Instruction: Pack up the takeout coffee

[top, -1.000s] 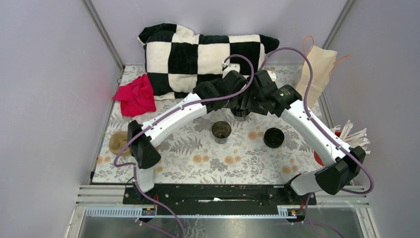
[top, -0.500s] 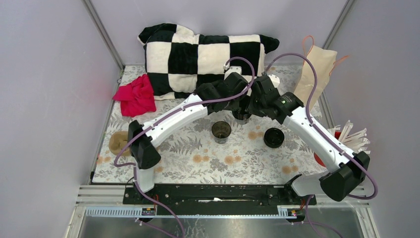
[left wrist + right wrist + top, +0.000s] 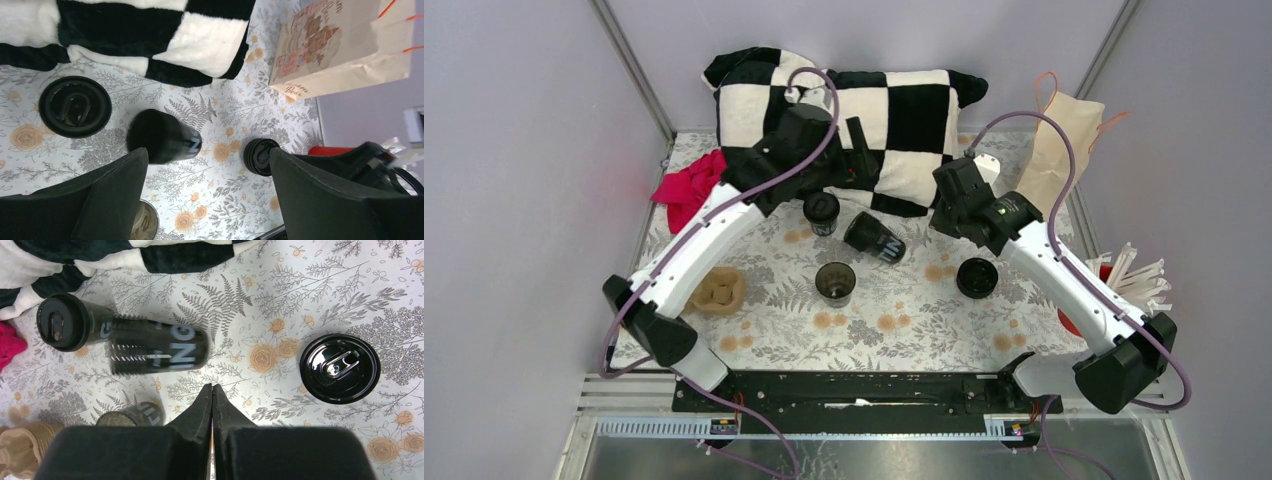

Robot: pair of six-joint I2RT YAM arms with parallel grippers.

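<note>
One black takeout coffee cup (image 3: 821,212) stands upright with its lid on, in front of the pillow; the right wrist view has this lidded cup (image 3: 62,321) at the left. A second black cup (image 3: 874,238) lies on its side beside it, blurred in the right wrist view (image 3: 157,351); whether it has a lid I cannot tell. A third cup (image 3: 835,282) stands open, and a loose black lid (image 3: 977,277) lies to the right. My left gripper (image 3: 856,160) hangs open above the pillow's edge, empty (image 3: 207,165). My right gripper (image 3: 939,212) is shut on nothing (image 3: 212,387), right of the lying cup.
A checkered pillow (image 3: 844,110) fills the back. A red cloth (image 3: 686,188) lies at the left, and the brown pulp carrier (image 3: 719,290) sits at the front left. A paper bag (image 3: 1059,150) leans at the back right. A red cup of straws (image 3: 1124,275) stands at the right edge.
The left arm swung back and left and its gripper opened. The right gripper shut and barely moved. A cup now lies tipped over; the open cup and carrier sit elsewhere.
</note>
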